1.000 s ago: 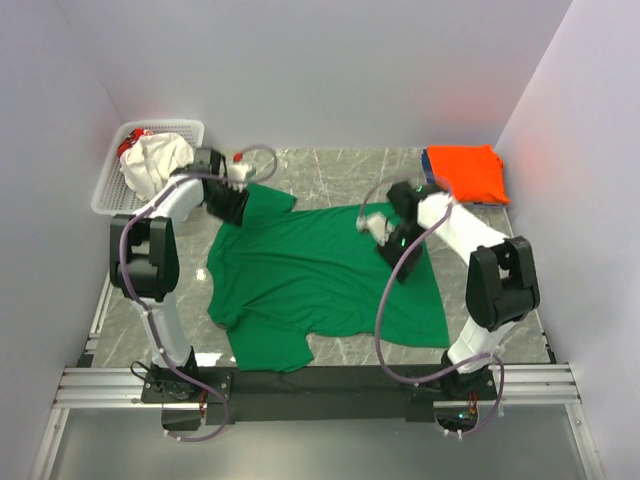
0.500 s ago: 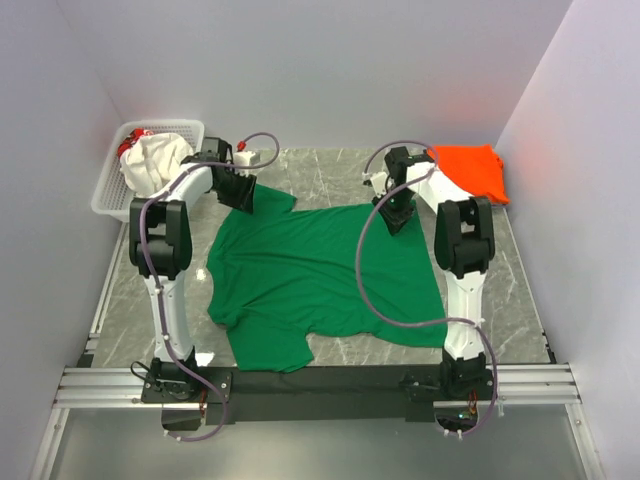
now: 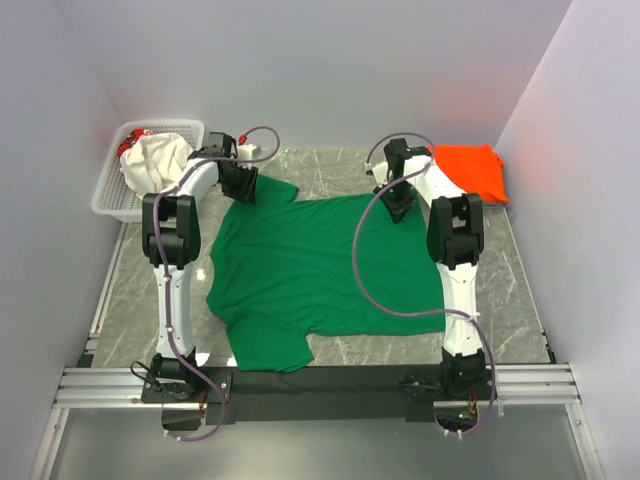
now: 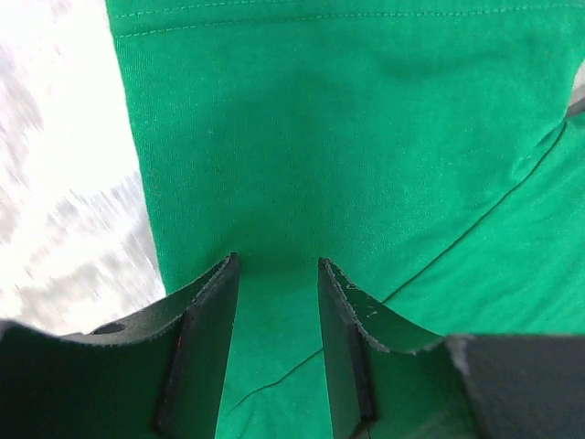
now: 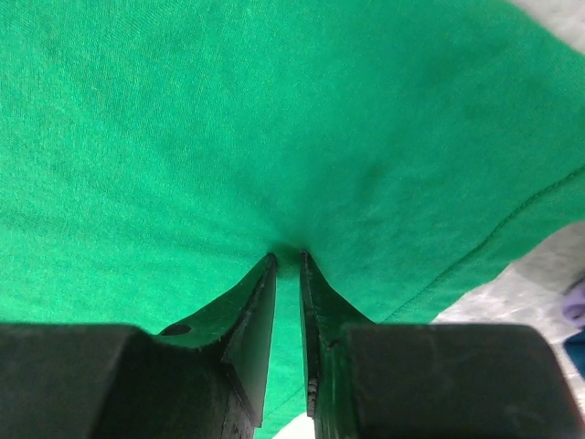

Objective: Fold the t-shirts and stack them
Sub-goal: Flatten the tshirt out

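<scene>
Looking down from above, you see the dark green t-shirt [image 3: 320, 265] spread flat on the marble tabletop [image 3: 330, 170], its far edge reaching both arms. Your right hand [image 3: 398, 208] sits on the far right corner; its wrist camera shows the fingers nearly together, not yet pinching the green cloth. Your left hand [image 3: 243, 187] is on the far left sleeve; its fingers [image 4: 206, 338] stand a little apart with cloth between them, and you cannot tell whether they grip it. A folded orange t-shirt [image 3: 472, 170] lies at the far right corner. A cream-white shirt [image 3: 155, 160] is bunched in the white basket [image 3: 150, 128], far left.
</scene>
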You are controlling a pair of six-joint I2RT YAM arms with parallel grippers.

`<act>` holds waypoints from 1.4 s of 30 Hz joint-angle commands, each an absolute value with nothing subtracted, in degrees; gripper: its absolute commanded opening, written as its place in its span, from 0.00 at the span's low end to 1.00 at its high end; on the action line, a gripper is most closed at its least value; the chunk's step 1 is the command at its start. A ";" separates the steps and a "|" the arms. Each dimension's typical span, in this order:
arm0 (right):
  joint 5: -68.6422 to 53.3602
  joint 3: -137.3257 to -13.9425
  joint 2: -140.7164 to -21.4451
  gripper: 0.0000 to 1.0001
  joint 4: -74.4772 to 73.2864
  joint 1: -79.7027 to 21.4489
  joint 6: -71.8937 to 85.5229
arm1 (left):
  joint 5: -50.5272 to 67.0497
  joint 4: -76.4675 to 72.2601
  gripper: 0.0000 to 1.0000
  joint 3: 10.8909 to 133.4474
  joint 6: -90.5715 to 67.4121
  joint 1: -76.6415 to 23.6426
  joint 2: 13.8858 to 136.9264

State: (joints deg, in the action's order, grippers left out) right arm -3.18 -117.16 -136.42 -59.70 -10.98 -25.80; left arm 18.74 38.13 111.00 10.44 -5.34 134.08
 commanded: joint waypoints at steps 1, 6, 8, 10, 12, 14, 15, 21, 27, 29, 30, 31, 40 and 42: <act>-1.58 -120.49 -138.69 0.23 -61.34 -10.02 -25.84 | 18.10 39.19 0.47 116.70 10.10 -5.27 137.81; -5.45 -115.06 -130.37 0.29 -54.53 -9.23 -26.19 | 23.02 37.54 0.50 120.59 10.90 -5.27 137.73; -6.15 -113.65 -128.24 0.33 -51.96 -8.44 -25.84 | 23.99 32.81 0.53 118.40 9.76 -5.27 136.06; -6.15 -113.90 -126.92 0.37 -49.05 -8.09 -24.53 | 25.39 30.07 0.55 117.78 8.27 -5.27 134.30; -5.45 -115.74 -127.61 0.43 -47.73 -7.30 -23.39 | 26.19 27.35 0.59 118.03 7.12 -5.27 133.59; -4.84 -119.42 -129.10 0.48 -48.16 -7.03 -23.20 | 27.33 25.76 0.61 118.21 5.81 -5.27 133.16; -4.49 -120.84 -131.11 0.48 -49.12 -6.86 -23.20 | 27.68 24.27 0.63 118.21 5.37 -5.27 133.07; -0.89 -128.14 -137.28 0.48 -48.70 -5.28 -21.89 | 28.21 23.20 0.65 119.36 4.31 -5.27 133.77; -0.09 -129.28 -139.91 0.55 -46.84 -3.87 -20.74 | 27.77 21.36 0.65 117.86 3.69 -5.27 133.59; -0.09 -130.43 -140.88 0.54 -47.28 -3.78 -21.00 | 27.25 21.01 0.66 117.95 3.43 -5.27 133.86; 1.39 -130.43 -141.76 0.54 -47.29 -3.78 -21.70 | 27.25 20.92 0.66 118.12 3.51 -5.27 133.94; 1.75 -130.08 -142.03 0.53 -47.11 -3.78 -22.06 | 27.25 20.92 0.66 118.12 3.43 -5.27 134.03; 2.03 -134.72 -147.92 0.43 -51.06 -3.60 -24.87 | 26.46 20.92 0.67 121.11 2.55 -5.27 136.14; 1.41 -135.70 -149.06 0.33 -52.90 -3.69 -25.66 | 26.37 20.74 0.67 121.73 2.37 -5.27 136.76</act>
